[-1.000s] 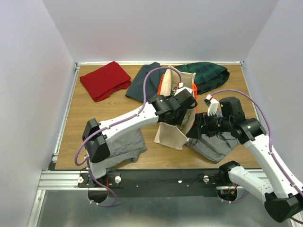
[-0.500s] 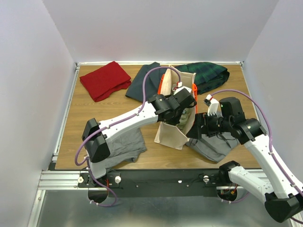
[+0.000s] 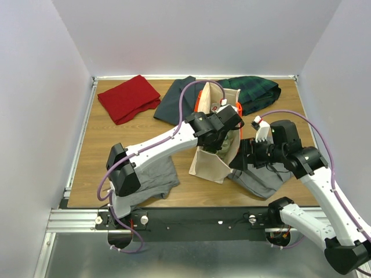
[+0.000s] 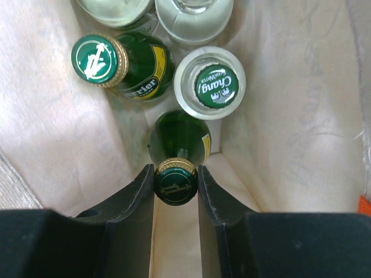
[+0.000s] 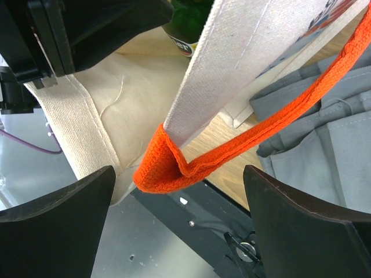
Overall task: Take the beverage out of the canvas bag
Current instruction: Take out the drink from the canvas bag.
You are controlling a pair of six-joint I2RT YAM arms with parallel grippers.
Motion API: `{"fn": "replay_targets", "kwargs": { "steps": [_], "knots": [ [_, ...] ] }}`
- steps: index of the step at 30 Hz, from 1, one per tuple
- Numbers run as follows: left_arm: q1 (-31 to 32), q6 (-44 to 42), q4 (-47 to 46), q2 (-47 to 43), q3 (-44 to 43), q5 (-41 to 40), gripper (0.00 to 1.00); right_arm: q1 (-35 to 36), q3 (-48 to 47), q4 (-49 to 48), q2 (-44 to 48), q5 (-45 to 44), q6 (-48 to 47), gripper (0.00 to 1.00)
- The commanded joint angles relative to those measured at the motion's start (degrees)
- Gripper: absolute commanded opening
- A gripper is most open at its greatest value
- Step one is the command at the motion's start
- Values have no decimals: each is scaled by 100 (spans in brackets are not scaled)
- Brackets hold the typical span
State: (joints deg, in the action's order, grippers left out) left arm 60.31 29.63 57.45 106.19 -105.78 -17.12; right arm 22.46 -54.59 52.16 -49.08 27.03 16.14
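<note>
The beige canvas bag (image 3: 210,165) with orange handles (image 3: 200,101) stands mid-table, and my left gripper (image 3: 223,132) reaches down into it. Inside, my left gripper (image 4: 175,174) is shut on the gold-rimmed cap of a green glass beverage bottle (image 4: 179,139), one finger on each side. Beside it stand a green Perrier bottle (image 4: 124,63) and a clear Chang bottle (image 4: 210,84). My right gripper (image 3: 240,156) is at the bag's right rim. In the right wrist view, the right gripper (image 5: 178,174) is wide open with the corner of an orange handle (image 5: 168,165) between its fingers, unpinched.
Two more clear bottles (image 4: 194,17) stand at the bag's far end. Folded clothes lie around: red (image 3: 127,98), dark blue (image 3: 174,98) and green plaid (image 3: 252,92) at the back, grey (image 3: 153,176) beside the left arm and grey (image 3: 261,179) under the right gripper.
My left jaws have closed onto the green bottle's cap, and the left wrist has shifted slightly toward the back right. The right arm has barely moved.
</note>
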Motion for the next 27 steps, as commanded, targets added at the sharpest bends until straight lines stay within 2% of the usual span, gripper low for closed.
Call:
{"fn": "replay_targets", "kwargs": {
  "steps": [1,10,27],
  "knots": [
    [-64,-168,99,24,-742,-45,0,66,124,268,100,-145,-23,100],
    [-143,-256,275,24,-1050,-89,0,57,150,251,162,-180,-6,100],
    [-143,-361,363,-151,-1120,-221,0,66,133,259,258,-294,3,100]
  ]
}}
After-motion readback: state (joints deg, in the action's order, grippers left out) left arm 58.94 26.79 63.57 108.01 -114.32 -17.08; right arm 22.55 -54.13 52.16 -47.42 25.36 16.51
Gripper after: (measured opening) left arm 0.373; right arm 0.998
